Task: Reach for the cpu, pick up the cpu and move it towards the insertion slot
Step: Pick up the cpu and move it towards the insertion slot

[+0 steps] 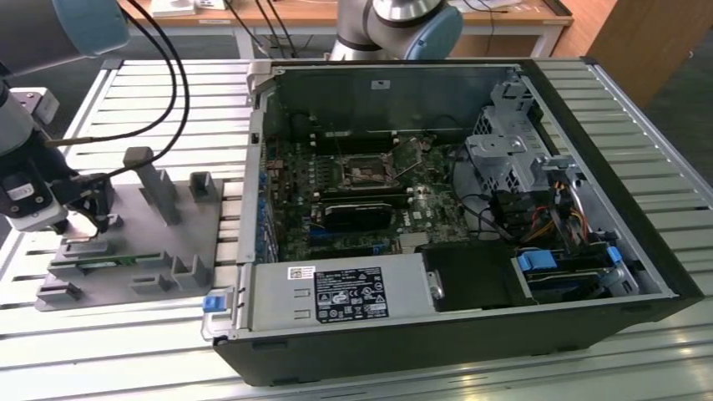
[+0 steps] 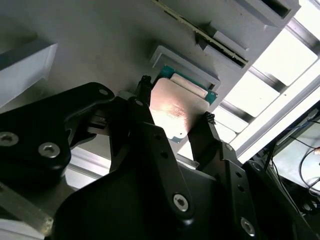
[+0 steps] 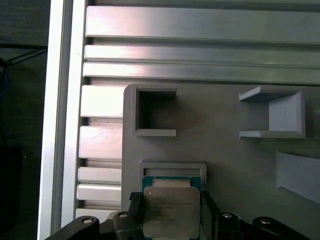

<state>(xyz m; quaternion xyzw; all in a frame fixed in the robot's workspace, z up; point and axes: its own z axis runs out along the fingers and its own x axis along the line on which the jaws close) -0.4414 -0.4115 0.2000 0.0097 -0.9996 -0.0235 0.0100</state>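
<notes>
- Slatted aluminium table (image 1: 167,92) carries the whole setup; a grey fixture plate (image 1: 167,242) lies at the exterior view's left.
- Gripper (image 1: 95,215): low over the fixture plate, closed on the cpu (image 3: 171,210). In the second wrist view its fingertips (image 2: 145,85) bear on two opposite edges of the chip.
- Location of the cpu: at its shallow pocket (image 3: 172,165) on the fixture plate, between the fingers, silver top facing up. Whether it has lifted clear of the pocket cannot be told.
- Insertion slot (image 1: 363,174): on the board inside the open computer case (image 1: 624,167), well apart from the gripper, towards the exterior view's right.
- Handling, as a judgement: light, rigid and thin. The polished metal top is probably slippery, so the grip belongs on the side edges, as here. The underside is likely delicate; hold it level with modest squeeze, since a thin edge grip can slip or tilt.
</notes>
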